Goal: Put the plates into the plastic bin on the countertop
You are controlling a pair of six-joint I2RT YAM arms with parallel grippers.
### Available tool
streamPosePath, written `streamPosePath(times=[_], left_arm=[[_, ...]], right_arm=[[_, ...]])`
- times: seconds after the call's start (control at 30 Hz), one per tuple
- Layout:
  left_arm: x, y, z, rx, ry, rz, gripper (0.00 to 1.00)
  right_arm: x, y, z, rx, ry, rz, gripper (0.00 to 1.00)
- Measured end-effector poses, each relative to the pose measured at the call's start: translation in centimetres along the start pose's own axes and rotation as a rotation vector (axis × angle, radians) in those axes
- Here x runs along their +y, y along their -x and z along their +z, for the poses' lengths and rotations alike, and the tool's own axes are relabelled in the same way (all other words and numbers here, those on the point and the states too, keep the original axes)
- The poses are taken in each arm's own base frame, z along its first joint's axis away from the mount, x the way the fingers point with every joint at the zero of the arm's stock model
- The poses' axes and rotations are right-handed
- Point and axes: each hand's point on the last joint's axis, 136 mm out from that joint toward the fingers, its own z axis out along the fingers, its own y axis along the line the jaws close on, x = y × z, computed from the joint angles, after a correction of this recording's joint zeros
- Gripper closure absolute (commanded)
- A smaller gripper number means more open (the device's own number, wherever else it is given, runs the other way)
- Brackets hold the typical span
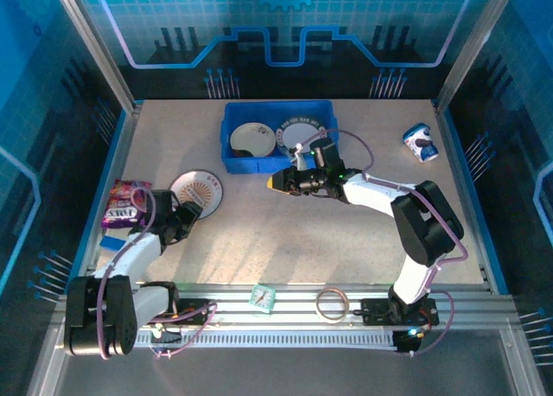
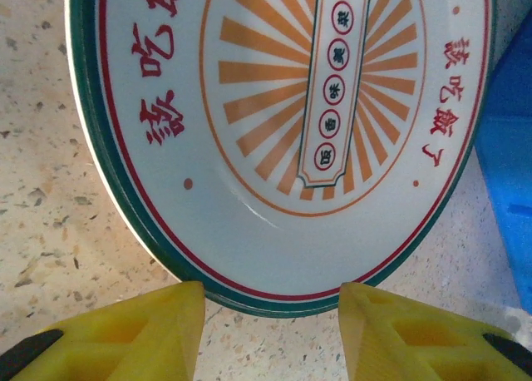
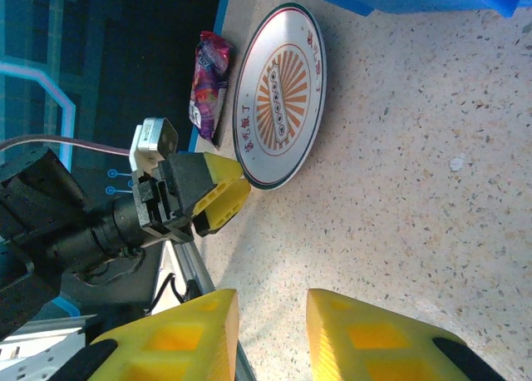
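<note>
Left gripper point(image 2: 270, 302) spread, yellow fingers either side of the sunburst plate's point(image 1: 197, 191) near rim, plate flat on the countertop point(image 1: 346, 232) left of the blue bin point(image 1: 242, 164), which holds two plates point(image 1: 252, 138); right gripper point(image 3: 270, 302) slightly parted, empty, hovering just before the bin.

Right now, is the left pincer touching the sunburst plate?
Cannot tell. In the left wrist view, the left pincer has its yellow fingers on either side of the near rim of the sunburst plate, but neither tip shows plain contact or a plain gap.
</note>
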Motion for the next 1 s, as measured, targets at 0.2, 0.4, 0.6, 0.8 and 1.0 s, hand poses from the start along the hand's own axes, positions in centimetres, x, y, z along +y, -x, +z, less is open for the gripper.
streamPosePath(times=[0.2,0.4,0.6,0.8,1.0], left_arm=[[0.5,-0.1,0.8,0.013,0.021,-0.006,0.53],[0.6,-0.1,0.9,0.014,0.022,-0.007,0.51],[0.0,0.2,0.5,-0.001,0.0,0.0,0.48],[-0.2,0.2,0.3,-0.005,-0.007,0.005,0.46],[-0.1,0.1,-0.2,-0.005,-0.006,0.004,0.44]], right_arm=[[-0.2,0.0,0.1,0.003,-0.003,0.004,0.72],[-0.3,0.0,0.2,0.001,-0.006,0.005,0.73],[-0.3,0.0,0.2,-0.001,-0.007,0.005,0.73],[-0.4,0.1,0.2,-0.004,-0.011,0.005,0.74],[-0.4,0.1,0.2,-0.005,-0.011,0.008,0.74]])
